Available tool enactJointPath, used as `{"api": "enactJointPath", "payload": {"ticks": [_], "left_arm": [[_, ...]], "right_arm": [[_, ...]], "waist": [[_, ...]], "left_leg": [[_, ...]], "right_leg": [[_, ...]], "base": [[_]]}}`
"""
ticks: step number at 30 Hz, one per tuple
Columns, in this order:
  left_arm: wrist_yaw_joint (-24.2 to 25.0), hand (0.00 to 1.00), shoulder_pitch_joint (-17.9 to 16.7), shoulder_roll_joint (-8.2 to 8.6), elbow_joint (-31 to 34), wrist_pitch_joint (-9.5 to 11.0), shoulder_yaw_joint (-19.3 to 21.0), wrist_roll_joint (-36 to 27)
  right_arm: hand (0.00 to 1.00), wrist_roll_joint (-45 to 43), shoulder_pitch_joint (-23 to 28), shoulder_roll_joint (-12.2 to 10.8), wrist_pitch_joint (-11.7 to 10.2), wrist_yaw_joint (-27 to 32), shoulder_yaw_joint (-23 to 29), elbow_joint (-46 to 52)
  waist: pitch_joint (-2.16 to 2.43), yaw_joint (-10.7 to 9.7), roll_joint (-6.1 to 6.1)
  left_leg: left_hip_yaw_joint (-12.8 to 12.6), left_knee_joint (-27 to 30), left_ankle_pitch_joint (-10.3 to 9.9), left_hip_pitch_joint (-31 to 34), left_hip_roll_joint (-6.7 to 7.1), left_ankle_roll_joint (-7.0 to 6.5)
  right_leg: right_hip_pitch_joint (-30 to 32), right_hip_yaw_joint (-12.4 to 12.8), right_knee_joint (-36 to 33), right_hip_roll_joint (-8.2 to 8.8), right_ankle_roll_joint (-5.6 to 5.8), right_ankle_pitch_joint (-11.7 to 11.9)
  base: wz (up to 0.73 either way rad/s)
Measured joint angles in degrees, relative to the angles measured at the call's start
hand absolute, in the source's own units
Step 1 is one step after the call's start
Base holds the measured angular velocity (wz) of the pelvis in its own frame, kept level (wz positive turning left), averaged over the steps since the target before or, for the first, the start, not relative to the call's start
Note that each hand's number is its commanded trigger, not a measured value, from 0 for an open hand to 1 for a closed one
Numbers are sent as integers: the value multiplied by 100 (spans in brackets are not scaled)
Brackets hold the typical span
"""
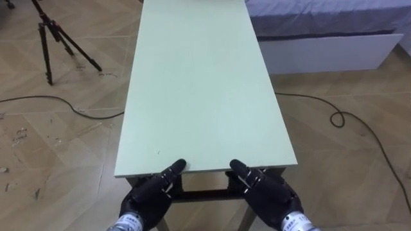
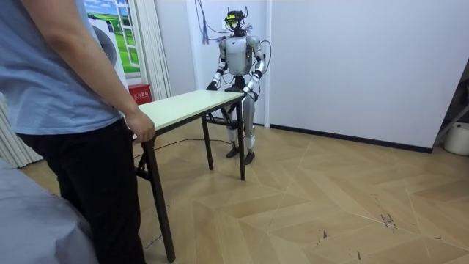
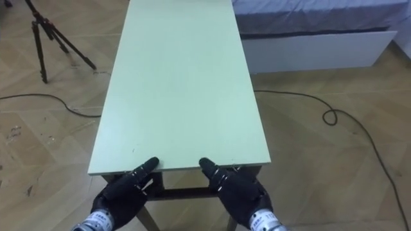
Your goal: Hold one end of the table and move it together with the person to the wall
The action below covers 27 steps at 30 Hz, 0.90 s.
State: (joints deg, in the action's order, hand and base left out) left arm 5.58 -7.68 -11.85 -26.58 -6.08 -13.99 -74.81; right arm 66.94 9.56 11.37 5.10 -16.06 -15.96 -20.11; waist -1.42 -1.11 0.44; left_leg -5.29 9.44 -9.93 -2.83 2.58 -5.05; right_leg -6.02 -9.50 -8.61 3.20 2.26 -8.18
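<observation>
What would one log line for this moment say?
task: move table | left hand: at near edge | right hand: at near edge | person: holds far end

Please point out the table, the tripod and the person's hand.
table point(image 1: 199, 83): left eye view, middle of its top.
tripod point(image 1: 46, 27): left eye view, where legs meet.
person's hand point(image 2: 141, 126): room view, back of hand.

Table point(image 1: 205, 83) running lengthwise from near to far, left hand point(image 1: 149, 197) and right hand point(image 1: 270, 196) side by side at its near edge, person point(image 2: 58, 95) at its far end, tripod point(image 1: 51, 38) on the floor far left, bed point(image 1: 321, 32) far right.
</observation>
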Motion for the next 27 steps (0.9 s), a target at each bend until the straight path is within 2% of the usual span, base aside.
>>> {"api": "enactJointPath", "payload": {"ticks": [4,10,12,15,18,22,25,27], "left_arm": [[-59,0,87,16,-58,-105,44,-44],[-163,0,110,67,-51,-190,91,-694],[-245,0,109,189,-52,-245,230,-907],[-294,0,112,227,-57,-261,268,-1082],[-339,0,152,245,-126,-266,270,-1327],[-361,0,161,262,-154,-266,294,-1345],[-387,0,163,405,-154,-262,401,-1345],[-388,0,164,441,-153,-261,426,-1345]], "right_arm": [[0,382,-7,-12,48,103,112,2],[0,866,-12,-61,118,103,133,-18],[0,1201,-11,-88,169,113,147,-22],[0,1379,-12,-121,204,153,166,-22],[0,1619,-29,-232,203,230,198,-47],[0,1908,-57,-342,179,386,207,-44],[0,2229,-98,-429,102,566,209,-35],[0,2318,-158,-458,54,682,207,-34]], "waist": [[1,3,2],[12,8,19],[12,17,21],[12,50,27],[16,50,42],[20,57,59],[25,76,79],[30,96,89]], "left_leg": [[-1,3,0,3,0,1],[-11,10,1,-1,2,1],[-35,8,1,-23,1,1],[-60,4,1,-50,-1,1],[-81,1,1,-81,-2,1],[-92,6,1,-91,-3,1],[-93,7,1,-63,0,1],[-93,8,1,-39,0,1]], "right_leg": [[1,-11,0,0,0,0],[-2,-12,-1,3,0,0],[-10,2,-1,4,0,0],[-30,8,0,4,0,0],[-52,17,-3,5,0,0],[-64,34,-2,5,-1,0],[-37,55,-4,4,-1,1],[-6,58,-7,3,-1,1]], "base": [[0],[0],[-4],[-5],[-4],[0],[0],[0]]}}
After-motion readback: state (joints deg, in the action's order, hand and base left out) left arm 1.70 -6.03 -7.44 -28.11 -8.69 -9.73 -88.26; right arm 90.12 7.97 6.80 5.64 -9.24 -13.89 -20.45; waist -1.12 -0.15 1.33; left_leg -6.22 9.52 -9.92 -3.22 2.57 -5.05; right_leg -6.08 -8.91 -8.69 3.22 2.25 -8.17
